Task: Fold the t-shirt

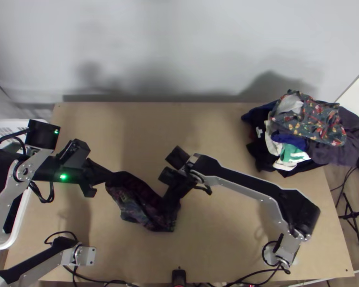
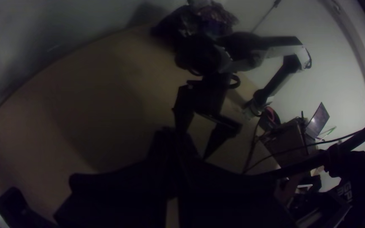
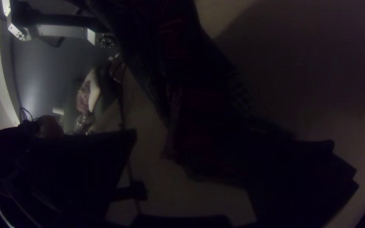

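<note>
The dark patterned t-shirt (image 1: 141,203) hangs bunched above the table in the top view, its upper left end narrowing to my left gripper (image 1: 106,177), which is shut on it. My right gripper (image 1: 172,193) is over the shirt's right part. Seen from the left wrist, the left gripper (image 2: 167,136) has its fingers together, with the open right gripper farther off. In the right wrist view the right gripper (image 3: 232,141) stands wide open, and the shirt (image 3: 197,105) stretches across between its fingers; one finger overlaps the dark cloth, and whether they touch cannot be told.
A heap of mixed clothes (image 1: 306,131) lies at the table's far right corner. A white container (image 1: 17,225) stands by the left edge, partly behind the left arm. Cables run along the near edge of the wooden table (image 1: 218,244), around a small black device (image 1: 178,276).
</note>
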### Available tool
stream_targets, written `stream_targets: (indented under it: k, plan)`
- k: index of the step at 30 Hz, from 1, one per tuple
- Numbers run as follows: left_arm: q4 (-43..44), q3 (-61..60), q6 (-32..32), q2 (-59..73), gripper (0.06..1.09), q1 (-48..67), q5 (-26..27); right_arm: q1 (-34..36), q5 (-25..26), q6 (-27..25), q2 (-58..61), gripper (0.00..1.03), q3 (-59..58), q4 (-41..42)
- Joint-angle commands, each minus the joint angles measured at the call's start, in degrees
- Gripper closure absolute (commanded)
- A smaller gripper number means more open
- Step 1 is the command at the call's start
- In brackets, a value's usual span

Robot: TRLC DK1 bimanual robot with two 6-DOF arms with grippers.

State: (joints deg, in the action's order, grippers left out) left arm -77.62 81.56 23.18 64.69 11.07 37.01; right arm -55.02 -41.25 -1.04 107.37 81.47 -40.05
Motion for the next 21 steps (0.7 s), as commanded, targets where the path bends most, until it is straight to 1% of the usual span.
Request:
stream_targets:
  k: [1,4,9,10,11,13,14,15,18,20,21]
  plan:
    - [0.11,0.62,0.29,0.0,1.05,-0.17,0.16,-0.96,-0.41,-0.72,3.11,0.05,2.11,-0.03]
    - [-0.51,1.5,0.29,-0.09,1.05,-0.17,0.34,-0.08,-0.41,-1.77,3.28,0.05,2.99,-0.03]
    - [-1.3,3.34,0.29,-0.35,1.05,-0.26,0.69,1.85,-0.41,-2.04,3.99,0.06,4.13,-0.03]
    - [-1.48,3.78,0.29,-0.35,1.05,-0.26,0.69,1.85,-0.41,-2.3,4.25,0.1,4.13,-0.03]
    - [-1.65,4.22,0.29,-0.35,1.05,-0.35,0.69,1.76,-0.49,-2.74,4.25,0.19,3.96,-0.03]
    - [-2.0,4.66,0.29,-0.44,1.05,-0.44,0.78,1.5,-0.41,-3.97,4.07,0.4,3.78,-0.03]
    - [-2.18,4.75,0.29,-0.53,1.05,-0.44,1.13,1.41,-0.49,-4.15,4.07,0.47,3.87,-0.03]
    - [-2.36,4.75,0.29,-0.61,1.05,-0.35,1.39,1.32,-0.49,-4.15,4.07,0.5,3.87,0.15]
    - [-2.53,5.01,0.29,-0.96,1.05,-0.35,1.48,0.8,-0.58,-4.67,4.51,0.51,3.87,0.33]
    - [-2.71,5.01,0.29,-1.05,1.05,-0.44,1.48,0.09,-0.67,-5.29,4.51,0.67,3.69,1.47]
    - [-2.8,5.01,0.29,-1.14,1.05,-0.44,1.48,-0.17,-0.67,-5.29,4.51,0.78,3.61,2.52]
